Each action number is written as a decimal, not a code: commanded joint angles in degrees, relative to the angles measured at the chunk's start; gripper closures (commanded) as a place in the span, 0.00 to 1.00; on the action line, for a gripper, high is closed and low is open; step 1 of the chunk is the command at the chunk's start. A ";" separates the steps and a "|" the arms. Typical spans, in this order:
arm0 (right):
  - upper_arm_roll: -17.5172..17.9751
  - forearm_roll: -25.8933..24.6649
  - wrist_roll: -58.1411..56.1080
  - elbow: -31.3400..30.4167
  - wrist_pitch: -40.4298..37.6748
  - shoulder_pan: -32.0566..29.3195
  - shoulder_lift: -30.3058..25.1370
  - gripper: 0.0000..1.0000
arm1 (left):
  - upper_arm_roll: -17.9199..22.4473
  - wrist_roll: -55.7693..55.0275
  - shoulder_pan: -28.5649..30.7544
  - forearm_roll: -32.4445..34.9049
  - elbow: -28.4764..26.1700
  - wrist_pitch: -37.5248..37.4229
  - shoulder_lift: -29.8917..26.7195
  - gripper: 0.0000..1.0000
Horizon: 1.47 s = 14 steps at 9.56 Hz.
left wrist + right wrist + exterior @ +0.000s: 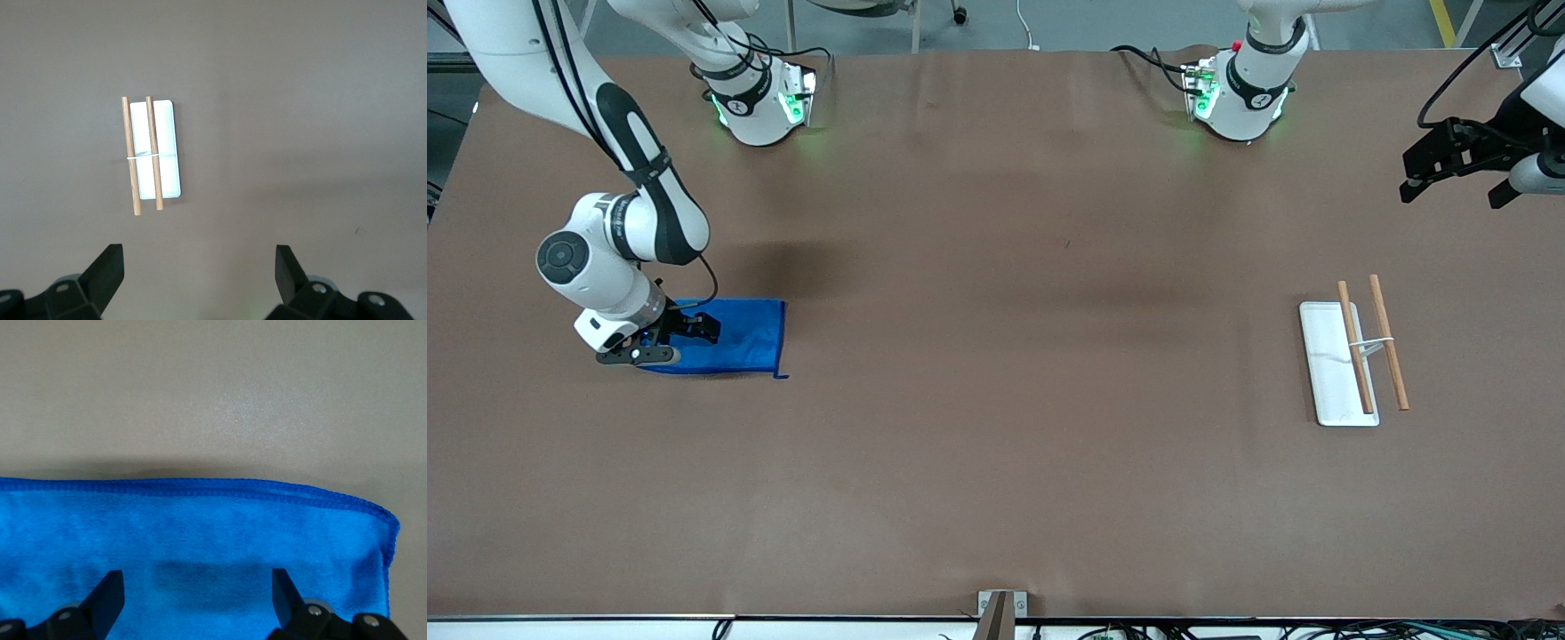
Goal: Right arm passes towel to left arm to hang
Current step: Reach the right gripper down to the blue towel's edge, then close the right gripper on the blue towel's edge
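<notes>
rack (1352, 363) idle | right gripper (660, 342) open over towel (734, 338)

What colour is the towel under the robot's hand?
Bright blue all over. The towel shows best in the right wrist view.

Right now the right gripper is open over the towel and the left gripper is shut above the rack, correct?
Not quite: the left gripper is open, as the left wrist view shows, high above the rack. The right gripper is indeed open over the towel.

towel (734, 338) toward right arm's table end; rack (1352, 360) toward left arm's end, well apart
</notes>
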 commanded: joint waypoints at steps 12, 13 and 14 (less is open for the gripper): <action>0.38 -0.98 -1.42 -2.38 3.63 -1.47 0.92 0.68 | -0.15 -0.29 -0.01 0.44 -0.12 -1.04 1.11 0.00; 0.38 -0.98 -1.42 -2.29 3.54 -1.38 0.74 0.75 | -0.15 -0.29 -0.01 0.44 -0.12 -1.04 1.11 0.00; 0.46 -0.90 -1.16 -1.42 1.97 -1.20 0.57 0.92 | -0.15 -0.12 -0.01 0.44 -0.03 -1.04 1.11 0.00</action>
